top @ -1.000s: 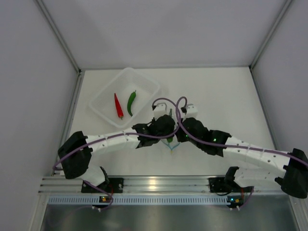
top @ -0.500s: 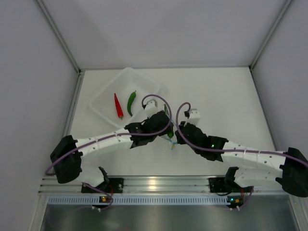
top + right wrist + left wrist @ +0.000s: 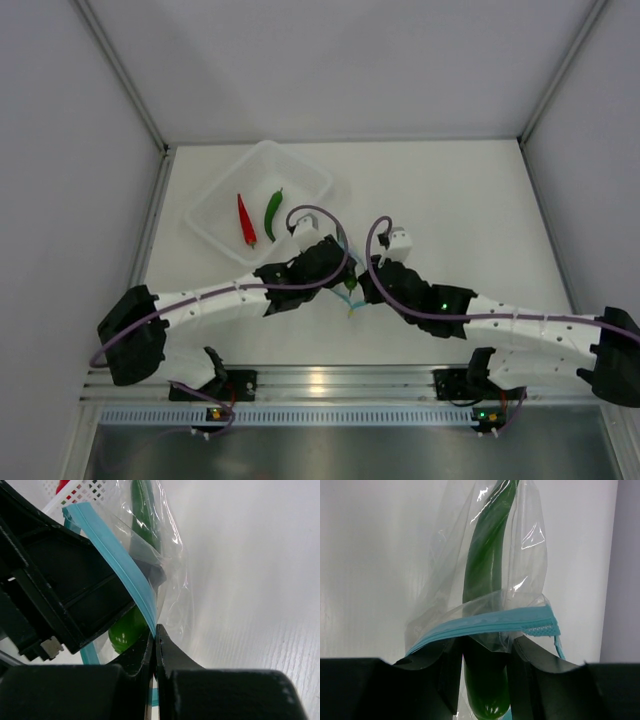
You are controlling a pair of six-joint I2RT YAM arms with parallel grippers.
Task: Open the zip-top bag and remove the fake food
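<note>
- The left gripper [image 3: 486, 647] is clamping its two black fingers on the near end of a slim, curved green plastic chili pepper [image 3: 485, 565], whose far part is lying inside a small, clear, crinkly plastic zip-top bag [image 3: 532, 555]
- The bag's light blue zip strip [image 3: 520, 616] is arching across the front of that pepper just above the fingers, with the bag mouth gaping around it
- The right gripper [image 3: 155, 632] is pinching the blue-edged rim of the zip-top bag, its fingers pressing tight together with the plastic between them
- From above, both grippers are meeting near the middle of the white tabletop [image 3: 450, 200]; the two wrists are covering most of the bag, leaving only a bit of blue strip and green showing between them
- A larger clear, rigid, rectangular plastic tub [image 3: 300, 165] is sitting just behind and left of the left gripper, close to it
- Inside the tub, a red plastic chili pepper [image 3: 245, 220] and a second green plastic chili pepper [image 3: 273, 213] are lying side by side, slightly apart
- Purple cables [image 3: 310, 212] are looping over each wrist, without crossing
- From the right wrist, the left gripper's black body is crowding the space just left of the bag
</note>
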